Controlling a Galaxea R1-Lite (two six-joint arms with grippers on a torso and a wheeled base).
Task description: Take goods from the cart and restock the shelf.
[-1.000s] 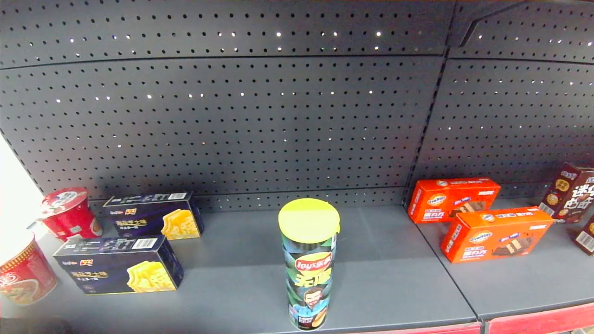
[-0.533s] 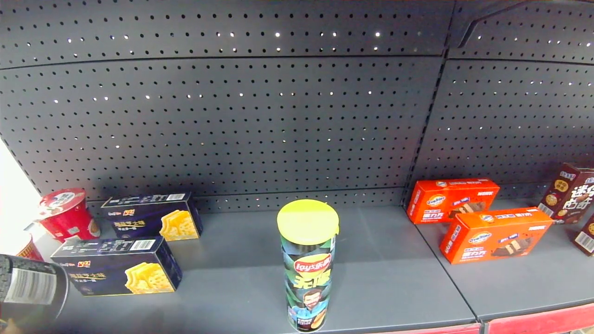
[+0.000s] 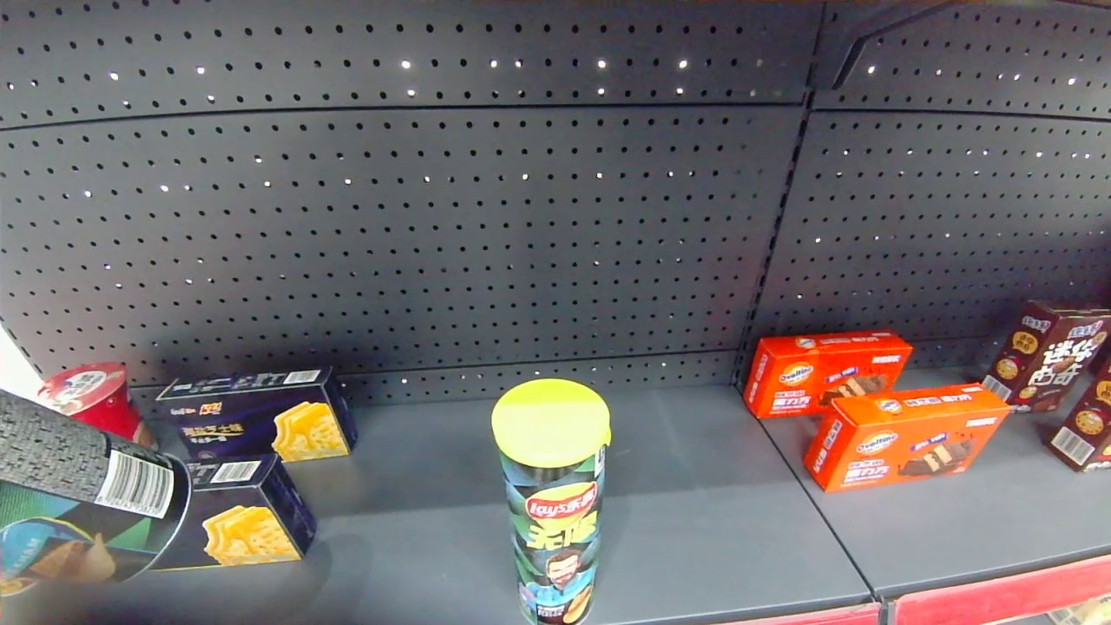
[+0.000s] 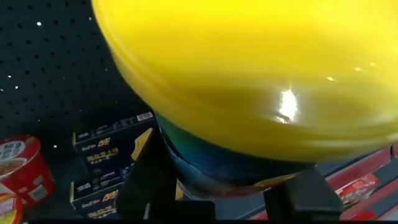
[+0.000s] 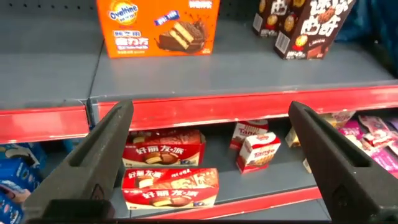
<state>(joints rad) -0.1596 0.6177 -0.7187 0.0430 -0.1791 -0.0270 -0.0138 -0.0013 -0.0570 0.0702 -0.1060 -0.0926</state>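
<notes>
Left wrist view: the left gripper [image 4: 227, 196] clamps a chip can [image 4: 249, 74], tilted at the left front of the shelf [image 3: 417, 521]. Stand it upright beside the standing can [image 3: 551, 503], clear of the blue boxes [image 3: 247, 521]; the right gripper [image 5: 210, 111] gapes empty.

Your head camera looks forward and down on the shelf [image 3: 694, 521], facing its pegboard back [image 3: 434, 217] from a little way off. Your left wrist camera sits right against the yellow lid [image 4: 249, 68] of the can [image 4: 217, 168] in the left tool [image 4: 224, 186]; past it you share the blue boxes [image 4: 112, 140] and red cup [image 4: 22, 168] with the head view. Your right wrist camera looks out low between the spread fingers [image 5: 93, 162] of the right tool [image 5: 209, 107], near the shelf's red front edge [image 5: 261, 106], sharing the orange box [image 5: 158, 28] and brown boxes [image 5: 305, 25] with the head view.
</notes>
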